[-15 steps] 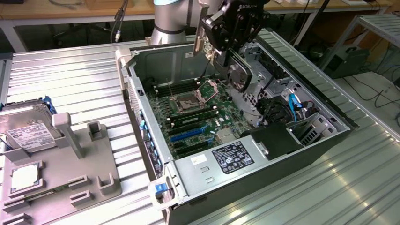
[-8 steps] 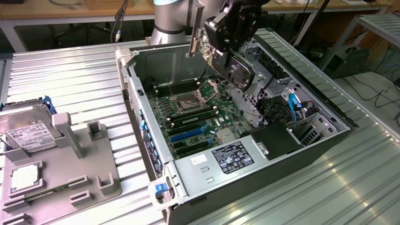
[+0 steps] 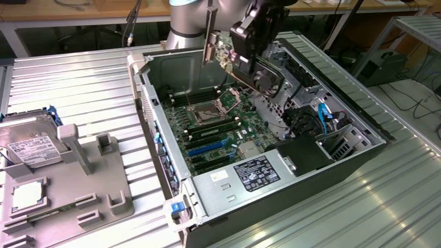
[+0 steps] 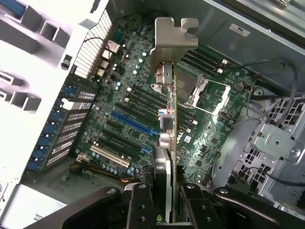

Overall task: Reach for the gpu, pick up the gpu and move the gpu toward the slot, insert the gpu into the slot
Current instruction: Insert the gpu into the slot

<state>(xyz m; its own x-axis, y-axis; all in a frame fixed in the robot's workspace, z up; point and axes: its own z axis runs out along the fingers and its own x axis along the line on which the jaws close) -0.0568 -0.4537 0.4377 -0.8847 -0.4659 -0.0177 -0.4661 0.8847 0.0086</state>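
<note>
Hard drive (image 3: 29,144), grey fixture (image 3: 103,199) beside open case (image 3: 289,206); power supply (image 3: 256,173) inside.

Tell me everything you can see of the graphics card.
The graphics card is a flat green circuit board with a black fan cooler on one face and a silver metal bracket at one end. It hangs tilted in the air above the open computer case, clear of the motherboard and its blue slot. The end effector clamps it from both faces; nothing else touches it.
</note>
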